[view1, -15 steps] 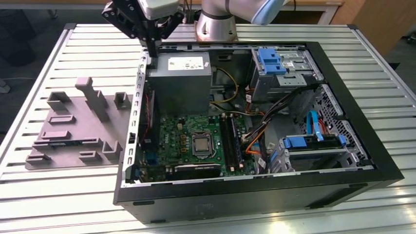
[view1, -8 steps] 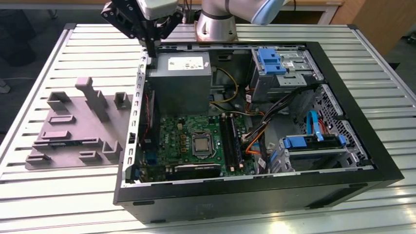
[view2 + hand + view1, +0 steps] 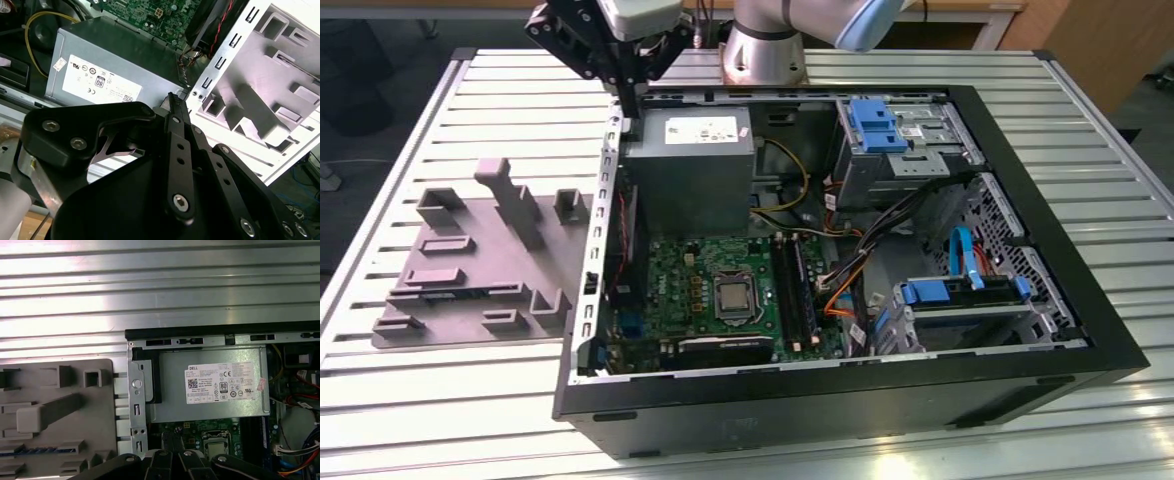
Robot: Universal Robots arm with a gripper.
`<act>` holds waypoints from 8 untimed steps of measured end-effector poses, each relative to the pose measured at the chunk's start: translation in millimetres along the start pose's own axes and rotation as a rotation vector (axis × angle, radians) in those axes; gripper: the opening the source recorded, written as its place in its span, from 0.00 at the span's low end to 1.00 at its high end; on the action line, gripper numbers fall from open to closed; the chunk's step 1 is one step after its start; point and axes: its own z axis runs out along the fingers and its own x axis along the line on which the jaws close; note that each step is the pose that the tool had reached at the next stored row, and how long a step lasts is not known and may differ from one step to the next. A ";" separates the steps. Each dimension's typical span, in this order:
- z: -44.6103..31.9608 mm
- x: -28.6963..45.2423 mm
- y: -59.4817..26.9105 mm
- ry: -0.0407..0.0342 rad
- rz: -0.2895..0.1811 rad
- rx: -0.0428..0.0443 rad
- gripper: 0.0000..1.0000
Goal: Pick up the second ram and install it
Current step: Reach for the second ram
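Fixture (image 3: pixel 467 270) matt grey plastic; table (image 3: pixel 440 400) ribbed shiny metal.

Black end effector (image 3: pixel 172 100); green motherboard (image 3: pixel 687 270); grey fixture plate (image 3: pixel 467 270); silver ribbed table (image 3: pixel 454 400).

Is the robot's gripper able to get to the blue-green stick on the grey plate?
Probably yes. The second ram sits in a slot of the grey fixture plate, with nothing over it. The gripper hangs above the edge of the computer case beside that plate, so the way across looks free.
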 end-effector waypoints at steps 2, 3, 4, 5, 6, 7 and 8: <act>0.0 0.7 -0.1 -0.0001 0.000 0.0000 0.11; 0.0 1.2 -0.1 0.0000 0.000 0.0000 0.11; 0.0 1.6 -0.1 0.0000 0.000 0.0000 0.11; 0.0 2.0 -0.2 0.0000 0.000 0.0000 0.11; 0.1 2.6 -0.2 -0.0001 0.000 0.0000 0.11; 0.0 3.1 -0.3 0.0000 0.000 0.0000 0.11; 0.0 3.4 -0.3 0.0000 0.000 0.0000 0.11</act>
